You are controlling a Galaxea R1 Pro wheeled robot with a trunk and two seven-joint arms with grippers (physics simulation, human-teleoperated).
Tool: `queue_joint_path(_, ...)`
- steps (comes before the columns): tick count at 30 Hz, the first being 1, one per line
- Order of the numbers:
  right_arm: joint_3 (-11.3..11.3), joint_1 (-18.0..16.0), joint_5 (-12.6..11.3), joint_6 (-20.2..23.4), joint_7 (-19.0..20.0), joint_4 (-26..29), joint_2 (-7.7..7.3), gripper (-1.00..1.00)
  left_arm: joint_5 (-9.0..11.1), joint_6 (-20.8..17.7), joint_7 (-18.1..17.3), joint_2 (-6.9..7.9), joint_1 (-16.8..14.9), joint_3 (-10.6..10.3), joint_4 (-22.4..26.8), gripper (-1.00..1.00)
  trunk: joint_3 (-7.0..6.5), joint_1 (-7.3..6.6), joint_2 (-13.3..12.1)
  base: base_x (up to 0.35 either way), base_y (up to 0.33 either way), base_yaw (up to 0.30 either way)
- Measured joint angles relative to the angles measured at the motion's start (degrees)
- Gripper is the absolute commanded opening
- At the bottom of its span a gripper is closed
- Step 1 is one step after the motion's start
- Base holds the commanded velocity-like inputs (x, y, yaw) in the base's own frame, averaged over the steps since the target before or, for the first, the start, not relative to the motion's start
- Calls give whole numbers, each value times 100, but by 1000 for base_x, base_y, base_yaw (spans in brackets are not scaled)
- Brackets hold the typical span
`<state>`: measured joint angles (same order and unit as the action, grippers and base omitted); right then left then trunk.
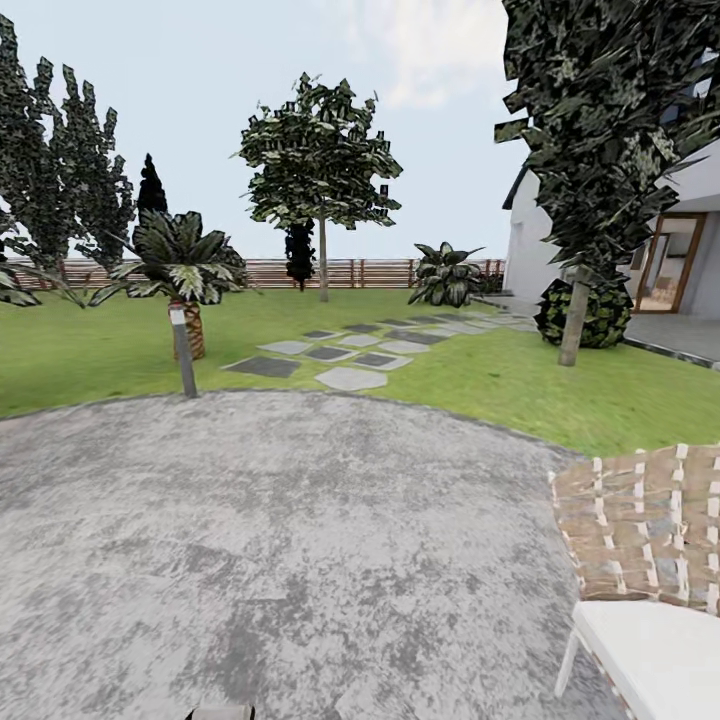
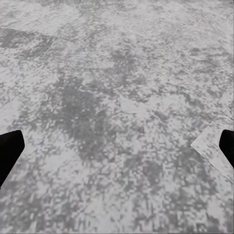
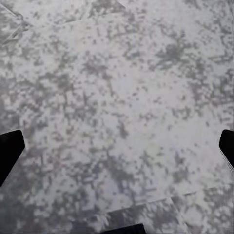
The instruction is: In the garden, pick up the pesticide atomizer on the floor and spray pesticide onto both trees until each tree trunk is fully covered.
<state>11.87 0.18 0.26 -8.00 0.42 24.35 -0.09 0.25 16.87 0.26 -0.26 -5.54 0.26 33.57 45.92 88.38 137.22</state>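
I stand on a round grey stone patio (image 1: 280, 540) at the edge of the garden lawn (image 1: 90, 350). One tree (image 1: 320, 160) with a bare trunk (image 1: 322, 262) rises far ahead, near the fence. A second tree (image 1: 600, 130) stands closer at the right, and its pale trunk (image 1: 573, 322) leans slightly. The pesticide atomizer is out of view. My left gripper (image 2: 117, 148) hangs open over bare paving, with its dark fingertips (image 2: 9, 148) far apart. Over the same paving, my right gripper (image 3: 117, 148) is open too, holding nothing.
A woven chair (image 1: 645, 530) with a white cushion stands close at the right. A short lamp post (image 1: 183, 350) and a low palm (image 1: 185, 265) mark the patio's far left rim. Stepping stones (image 1: 350, 378) cross the lawn toward a house (image 1: 690, 260). A slatted fence (image 1: 250, 273) closes the back.
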Motion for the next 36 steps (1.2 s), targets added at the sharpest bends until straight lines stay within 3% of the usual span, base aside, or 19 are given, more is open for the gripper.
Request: queue_joint_path(36,-10,0,8,-92,-17,8,-15,100,0,0,0,2,0,0,0,100,0,0,0,329,0,0)
